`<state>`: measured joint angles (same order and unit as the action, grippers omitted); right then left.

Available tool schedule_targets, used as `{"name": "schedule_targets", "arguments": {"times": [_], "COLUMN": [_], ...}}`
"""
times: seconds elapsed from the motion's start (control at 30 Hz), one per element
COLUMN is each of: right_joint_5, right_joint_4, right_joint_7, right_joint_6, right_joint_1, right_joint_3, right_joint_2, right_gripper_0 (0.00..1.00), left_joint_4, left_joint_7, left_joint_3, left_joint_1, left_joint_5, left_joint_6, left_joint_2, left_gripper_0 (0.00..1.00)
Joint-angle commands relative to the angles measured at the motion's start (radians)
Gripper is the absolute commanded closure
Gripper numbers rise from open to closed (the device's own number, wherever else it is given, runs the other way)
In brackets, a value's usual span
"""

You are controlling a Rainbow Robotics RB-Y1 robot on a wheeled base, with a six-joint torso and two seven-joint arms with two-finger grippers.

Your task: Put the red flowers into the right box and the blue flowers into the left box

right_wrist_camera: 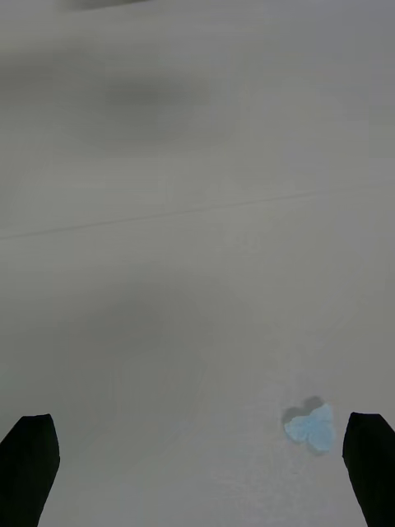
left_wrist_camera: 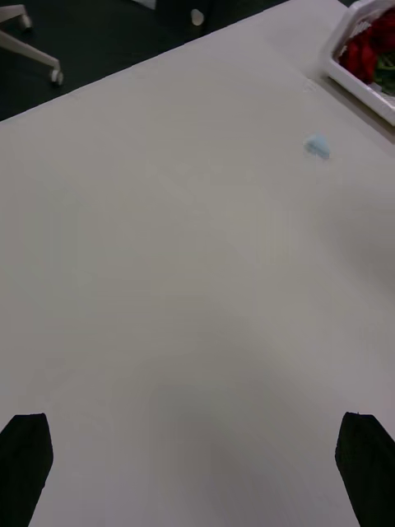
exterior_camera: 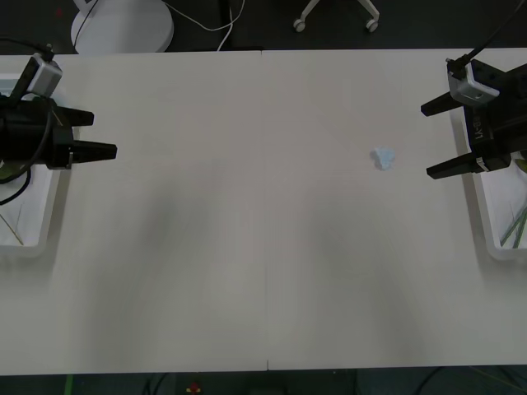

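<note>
Wide apart stand the jaws of both the left gripper [exterior_camera: 103,136] and right gripper [exterior_camera: 436,140]. Deep-red artificial roses [left_wrist_camera: 366,51] already lie in the shallow white right tray [left_wrist_camera: 350,78]; light, soft, best gripped by stems.

Open table [exterior_camera: 263,230], lone blue scrap [exterior_camera: 383,158]

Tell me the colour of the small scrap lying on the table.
Pale blue scrap, clearest in the right wrist view.
</note>
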<state>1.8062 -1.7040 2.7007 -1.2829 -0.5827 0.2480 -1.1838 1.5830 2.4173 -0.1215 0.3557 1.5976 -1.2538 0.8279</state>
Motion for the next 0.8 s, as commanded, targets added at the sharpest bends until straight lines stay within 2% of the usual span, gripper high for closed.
{"name": "schedule_targets", "arguments": {"times": [0.03,0.23,0.43,0.8], "right_joint_5": [0.005,0.005,0.005,0.005], "right_joint_4": [-0.025,-0.025,-0.025,-0.025], "right_joint_7": [0.005,0.005,0.005,0.005], "right_joint_6": [-0.006,-0.006,-0.006,-0.006], "right_joint_1": [-0.003,-0.003,-0.003,-0.003], "right_joint_3": [-0.019,-0.019,-0.019,-0.019], "right_joint_2": [0.024,0.024,0.024,0.024], "right_gripper_0": [0.0,0.0,0.0,0.0], "left_joint_4": [0.146,0.267,0.33,0.35], "left_joint_7": [0.054,0.045,0.056,0.08], "left_joint_3": [0.118,0.284,0.378,0.425], "left_joint_1": [-0.009,-0.006,0.022,0.055], "left_joint_5": [0.048,0.028,-0.024,-0.166], "left_joint_6": [0.057,0.192,0.212,0.249], "left_joint_2": [0.085,0.065,0.043,-0.026], "left_gripper_0": [0.0,0.0,0.0,0.0]}}
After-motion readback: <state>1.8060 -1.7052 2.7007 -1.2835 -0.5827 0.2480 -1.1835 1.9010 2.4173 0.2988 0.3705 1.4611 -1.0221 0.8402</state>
